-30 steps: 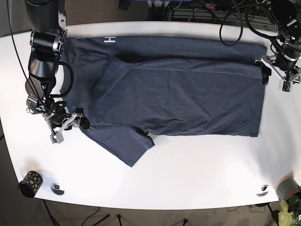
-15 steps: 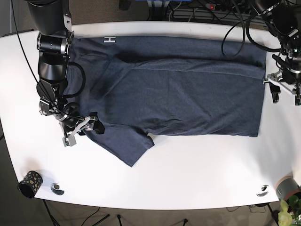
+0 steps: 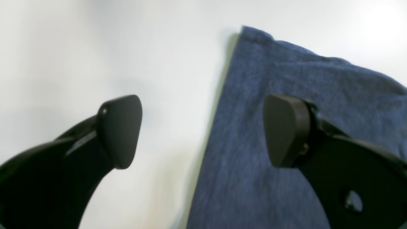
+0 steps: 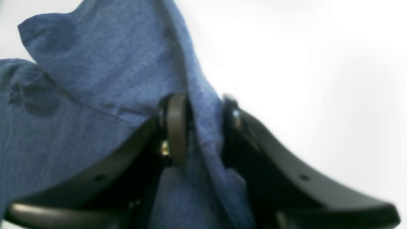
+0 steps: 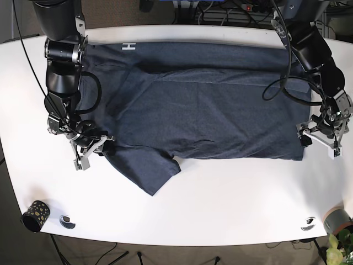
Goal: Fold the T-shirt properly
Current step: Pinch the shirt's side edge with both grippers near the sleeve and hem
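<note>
Right gripper (image 4: 198,127) clamped on shirt (image 5: 204,110) sleeve edge, left gripper (image 3: 203,130) spread wide, straddling shirt's hem corner, white table (image 5: 220,204).

Both wrist views are blurred. T-shirt (image 3: 286,127) cut off at the frame edges there. Far-right potted plant (image 5: 337,248) cropped in base view.

White table (image 5: 220,210), rounded near corners. Cables and power strip (image 5: 242,6) along far edge. Dotted black cup (image 5: 35,215) near-left; potted plant (image 5: 337,243) near-right.
</note>
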Controlling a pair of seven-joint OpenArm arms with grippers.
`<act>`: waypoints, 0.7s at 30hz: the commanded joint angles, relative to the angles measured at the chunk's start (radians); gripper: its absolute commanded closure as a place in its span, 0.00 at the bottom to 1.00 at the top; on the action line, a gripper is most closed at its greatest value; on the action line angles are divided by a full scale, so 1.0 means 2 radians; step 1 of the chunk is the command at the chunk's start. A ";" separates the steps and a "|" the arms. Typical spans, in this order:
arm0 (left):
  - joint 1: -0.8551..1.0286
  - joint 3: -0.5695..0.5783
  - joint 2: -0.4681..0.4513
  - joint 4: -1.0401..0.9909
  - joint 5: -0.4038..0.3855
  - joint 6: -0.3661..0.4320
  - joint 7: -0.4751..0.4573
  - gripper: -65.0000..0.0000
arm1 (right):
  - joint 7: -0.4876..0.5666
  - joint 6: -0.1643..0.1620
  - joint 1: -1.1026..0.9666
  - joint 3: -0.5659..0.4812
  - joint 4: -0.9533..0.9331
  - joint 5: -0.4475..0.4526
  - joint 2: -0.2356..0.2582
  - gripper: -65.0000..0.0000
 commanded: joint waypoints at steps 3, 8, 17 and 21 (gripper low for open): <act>-0.045 0.025 -0.027 -0.070 -0.006 -0.011 -0.010 0.14 | -0.004 0.002 0.011 0.001 0.005 0.000 0.006 0.79; -0.078 0.031 -0.036 -0.155 -0.004 -0.056 -0.038 0.14 | -0.004 0.002 0.011 0.003 0.005 0.001 0.006 0.80; -0.100 0.059 -0.041 -0.240 -0.005 -0.067 -0.084 0.14 | -0.005 0.002 0.007 0.003 0.022 0.001 0.006 0.80; -0.101 0.059 -0.041 -0.252 -0.005 -0.067 -0.096 0.30 | -0.005 0.002 0.007 0.003 0.022 0.001 0.006 0.80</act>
